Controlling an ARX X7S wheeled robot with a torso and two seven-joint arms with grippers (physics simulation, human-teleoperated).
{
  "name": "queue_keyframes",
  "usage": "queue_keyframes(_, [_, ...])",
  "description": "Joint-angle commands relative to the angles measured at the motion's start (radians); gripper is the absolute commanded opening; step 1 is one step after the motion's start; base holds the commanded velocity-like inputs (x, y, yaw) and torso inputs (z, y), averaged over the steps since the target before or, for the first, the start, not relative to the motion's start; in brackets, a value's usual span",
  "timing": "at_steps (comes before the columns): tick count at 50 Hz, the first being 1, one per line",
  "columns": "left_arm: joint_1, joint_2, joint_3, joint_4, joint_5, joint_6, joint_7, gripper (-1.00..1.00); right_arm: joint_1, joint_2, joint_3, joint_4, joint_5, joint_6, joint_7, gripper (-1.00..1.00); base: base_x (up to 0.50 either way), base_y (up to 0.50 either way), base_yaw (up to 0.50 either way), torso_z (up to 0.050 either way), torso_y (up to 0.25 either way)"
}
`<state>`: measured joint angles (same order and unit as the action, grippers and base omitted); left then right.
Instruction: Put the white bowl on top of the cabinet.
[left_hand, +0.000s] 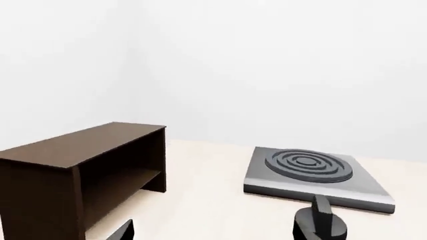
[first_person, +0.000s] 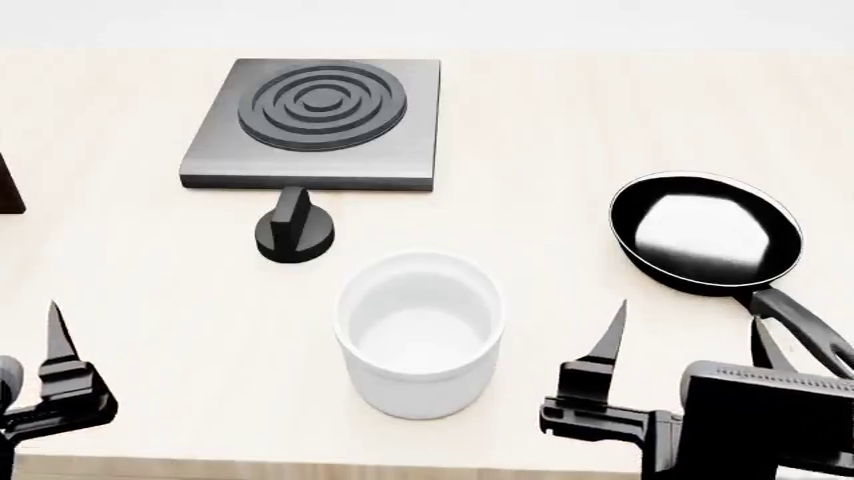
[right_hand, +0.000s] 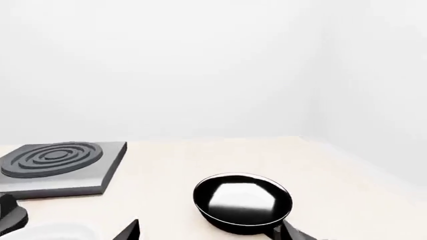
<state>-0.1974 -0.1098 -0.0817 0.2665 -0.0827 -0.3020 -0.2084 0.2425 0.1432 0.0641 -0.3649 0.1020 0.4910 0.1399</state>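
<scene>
The white bowl (first_person: 420, 335) stands upright and empty on the table, near its front edge and between my two arms. A slice of its rim shows in the right wrist view (right_hand: 47, 232). The cabinet (left_hand: 73, 150), a dark-brown open-fronted box with a flat top, stands at the far left. Only its corner (first_person: 7, 185) shows in the head view. My left gripper (left_hand: 207, 235) is open and empty, left of the bowl. My right gripper (first_person: 687, 340) is open and empty, to the right of the bowl and apart from it.
A grey stove plate with rings (first_person: 314, 120) lies at the back. A black knob (first_person: 294, 230) stands between the plate and the bowl. A black frying pan (first_person: 707, 235) lies at the right, its handle (first_person: 801, 320) reaching towards my right gripper.
</scene>
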Motion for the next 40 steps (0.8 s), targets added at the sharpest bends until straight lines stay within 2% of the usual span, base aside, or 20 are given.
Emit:
queue_keyframes(1, [-0.124,-0.043,-0.113,0.068,-0.046,-0.113,-0.069,1.0,0.125,0.052,0.105,-0.056,0.033,0.138,0.043,1.0,0.0,0.0,0.0,0.0,0.0])
queue_keyframes(15, [-0.202,-0.1,-0.249,0.062,-0.08,-0.137,-0.121,1.0,0.205,0.115,0.263,-0.018,0.048,0.167,0.093,1.0,0.0,0.0,0.0,0.0,0.0])
queue_keyframes(17, [-0.184,-0.099,-0.264,0.028,-0.073,-0.082,-0.123,1.0,0.204,0.123,0.289,-0.018,0.056,0.174,0.095,1.0,0.0,0.0,0.0,0.0,0.0])
queue_keyframes(21, [-0.174,-0.107,-0.313,0.029,-0.078,-0.069,-0.144,1.0,0.199,0.134,0.323,-0.013,0.057,0.168,0.103,1.0,0.0,0.0,0.0,0.0,0.0])
queue_keyframes(26, [-0.168,-0.112,-0.356,0.044,-0.101,-0.082,-0.155,1.0,0.199,0.149,0.341,-0.014,0.059,0.17,0.104,1.0,0.0,0.0,0.0,0.0,0.0])
queue_keyframes(40, [-0.152,-0.107,-0.358,0.037,-0.104,-0.068,-0.165,1.0,0.174,0.163,0.324,0.016,0.033,0.117,0.104,1.0,0.0,0.0,0.0,0.0,0.0])
